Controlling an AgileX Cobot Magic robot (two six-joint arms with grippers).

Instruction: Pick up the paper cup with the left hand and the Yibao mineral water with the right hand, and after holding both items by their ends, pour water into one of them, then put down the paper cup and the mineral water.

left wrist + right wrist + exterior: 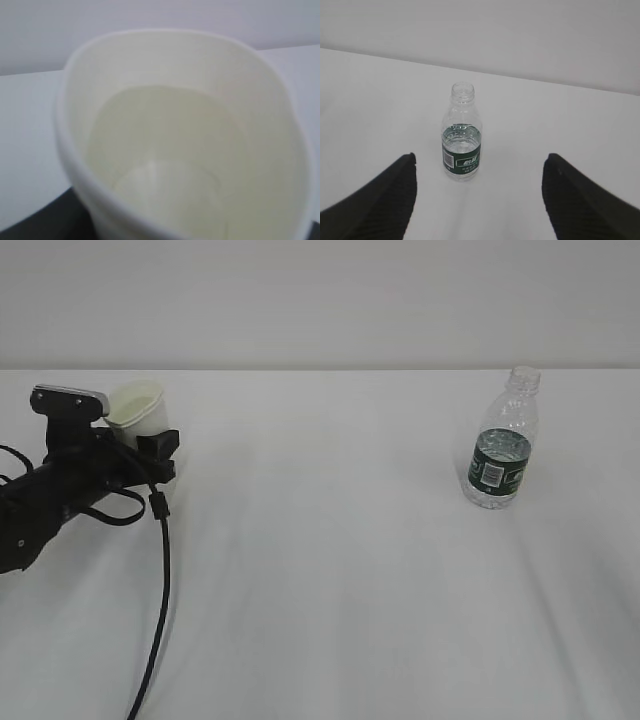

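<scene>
Filling left wrist view: paper cup [190,150]; bottle [462,137] unseen.

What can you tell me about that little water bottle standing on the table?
The Yibao mineral water is a small clear plastic bottle with a ribbed body, a dark green label bearing a white patch, and a bare threaded neck with no cap on. It stands upright on the white table, on the right side of the exterior view. Clear water fills it to about the top of the label. Nothing touches it: the right hand is open, its fingers wide apart, some way in front of it.
</scene>
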